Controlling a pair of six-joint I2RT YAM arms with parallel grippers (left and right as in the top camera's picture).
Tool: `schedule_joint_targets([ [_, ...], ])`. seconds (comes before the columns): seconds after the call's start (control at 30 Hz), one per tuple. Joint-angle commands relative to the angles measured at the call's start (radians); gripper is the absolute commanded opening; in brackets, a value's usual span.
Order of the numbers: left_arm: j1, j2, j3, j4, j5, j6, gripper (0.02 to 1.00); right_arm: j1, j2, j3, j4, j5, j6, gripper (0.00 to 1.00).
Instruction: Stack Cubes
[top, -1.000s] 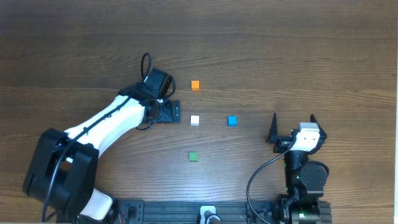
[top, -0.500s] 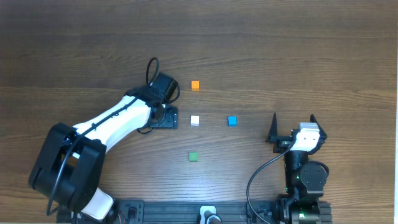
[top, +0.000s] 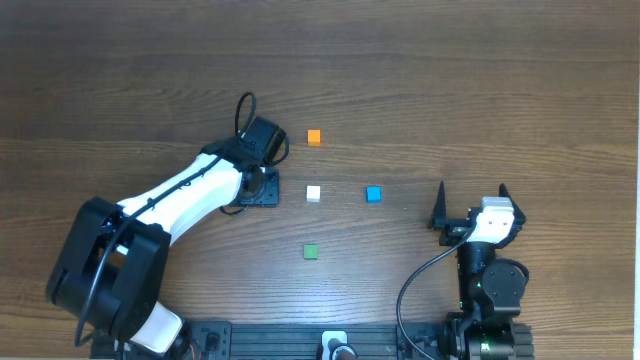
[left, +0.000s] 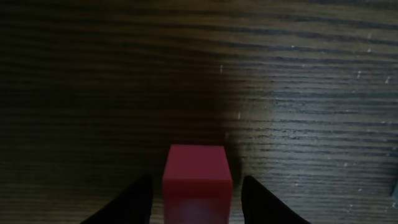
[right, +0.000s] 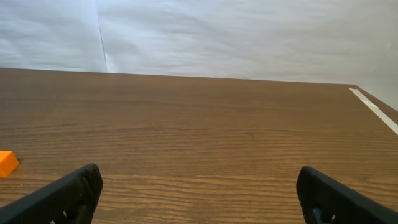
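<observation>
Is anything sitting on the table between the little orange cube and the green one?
Yes, the top view shows a white cube roughly midway between the orange cube and the green cube.

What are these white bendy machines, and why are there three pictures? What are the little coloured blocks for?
These are two robot arms at a wooden table. The top view comes from a camera above that looks down. In it the left arm is stretched towards the middle, and the right arm is folded up near its base. Each arm also has a small camera on its wrist, which gives the other two pictures.

On the table lie an orange cube, a white cube, a blue cube and a green cube. The job is to stack them. The left wrist view shows a red cube between that arm's two dark fingers, with small gaps, so nothing is held yet. The right arm's fingers are spread wide apart.
</observation>
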Motion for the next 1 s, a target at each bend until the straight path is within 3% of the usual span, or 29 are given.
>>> schedule_joint_targets([
  [0.03, -0.002, 0.011, 0.018, 0.003, -0.035, -0.025, 0.474, -0.005, -0.008, -0.006, -0.003, -0.008, -0.005, 0.991],
  [0.37, -0.002, 0.011, 0.018, 0.016, -0.041, -0.03, 0.461, -0.005, -0.008, -0.006, -0.003, -0.008, -0.005, 0.991],
  [1.0, -0.002, 0.011, 0.018, 0.026, -0.029, -0.03, 0.275, -0.005, -0.008, -0.006, -0.003, -0.008, -0.005, 0.991],
])
